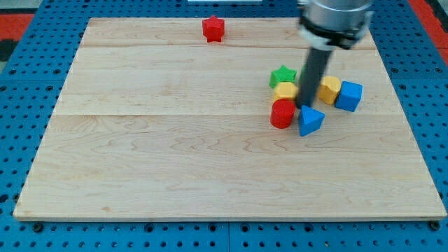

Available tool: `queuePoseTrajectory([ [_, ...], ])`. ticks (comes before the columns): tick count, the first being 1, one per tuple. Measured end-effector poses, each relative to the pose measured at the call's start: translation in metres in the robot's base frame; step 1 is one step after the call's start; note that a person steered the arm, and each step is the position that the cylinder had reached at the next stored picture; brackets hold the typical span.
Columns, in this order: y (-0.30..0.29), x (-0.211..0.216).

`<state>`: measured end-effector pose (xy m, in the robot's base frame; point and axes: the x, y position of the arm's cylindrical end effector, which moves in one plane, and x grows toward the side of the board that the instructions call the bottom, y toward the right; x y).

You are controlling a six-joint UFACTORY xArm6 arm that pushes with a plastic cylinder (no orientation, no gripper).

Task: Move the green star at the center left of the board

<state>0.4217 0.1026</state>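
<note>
The green star (283, 75) lies right of the board's middle, in a cluster of blocks. A yellow block (285, 91) touches its lower edge, and a red cylinder (283, 113) sits just below that. My tip (304, 106) stands in the middle of the cluster, right of the yellow block and red cylinder, just above a blue triangular block (310, 121). The rod partly hides the space right of the green star. A yellow heart-shaped block (329, 89) and a blue cube (348, 96) lie to the right of the rod.
A red star (213, 29) lies alone near the board's top edge, left of centre. The wooden board (140, 140) rests on a blue perforated table (14, 105). The arm's grey body (334, 21) hangs over the top right.
</note>
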Motion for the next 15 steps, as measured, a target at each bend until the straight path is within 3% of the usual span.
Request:
queuePoseTrajectory([
  [1,-0.064,-0.002],
  [2,-0.050,-0.006],
  [4,0.036,-0.043],
  [5,0.028,-0.080],
  [7,-0.070,-0.108],
  [8,-0.081,-0.129],
  [9,-0.195,-0.111],
  [10,-0.220,-0.080],
  [11,-0.171,-0.080],
  [12,-0.147,-0.055],
  [13,-0.193,-0.021],
  [14,-0.244,-0.024],
  [15,-0.219,-0.053],
])
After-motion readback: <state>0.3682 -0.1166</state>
